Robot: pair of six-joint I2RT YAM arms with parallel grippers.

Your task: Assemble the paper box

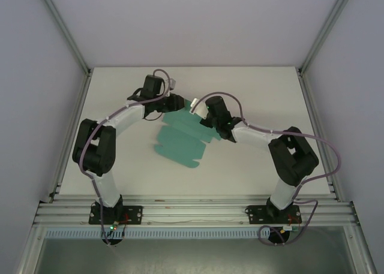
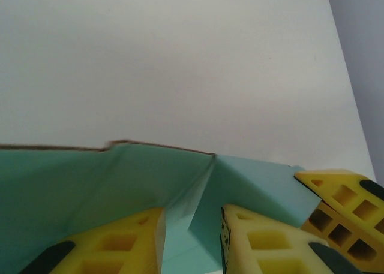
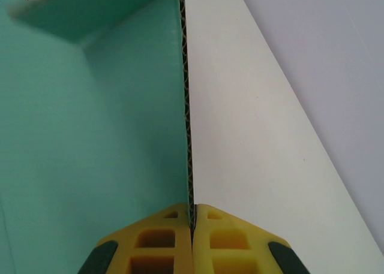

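Observation:
The paper box (image 1: 180, 141) is a teal-green die-cut card lying mostly flat at the middle of the white table, with its far end lifted. My right gripper (image 1: 203, 117) is shut on a raised edge of the card; in the right wrist view its yellow pads (image 3: 171, 226) pinch the corrugated edge (image 3: 186, 106) end-on. My left gripper (image 1: 179, 103) is at the card's far left corner. In the left wrist view it (image 2: 192, 211) stands open, its yellow fingers (image 2: 120, 244) on either side of a folded crease of the card (image 2: 198, 178). The right gripper's fingers (image 2: 345, 205) show beside it.
The white table (image 1: 120, 94) is boxed in by grey walls and aluminium posts. A metal rail (image 1: 192, 211) carrying both arm bases runs along the near edge. Cables loop over both arms above the card.

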